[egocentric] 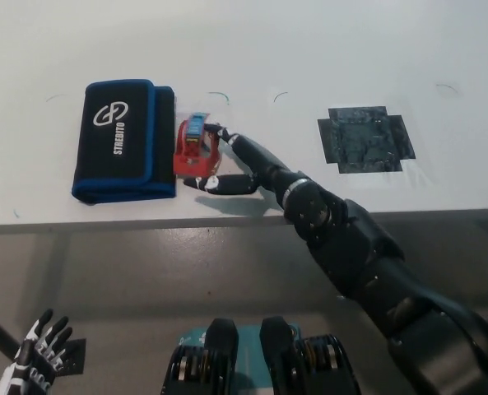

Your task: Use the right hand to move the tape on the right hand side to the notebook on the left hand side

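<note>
- A single view, taken from the robot's head, looks steeply down and forward.
- The white tabletop [309,49] fills the upper half, its near edge running across from 9 to 3 o'clock just below mid-picture.
- Grey floor [145,280] lies beneath that edge toward 6 o'clock.
- The tabletop sits at middling range, with fine marks on it still legible.
- No second view overlaps this one.

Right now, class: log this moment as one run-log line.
right hand: open around red tape dispenser | dispenser: on table, beside black pouch | left hand: open, low
</note>
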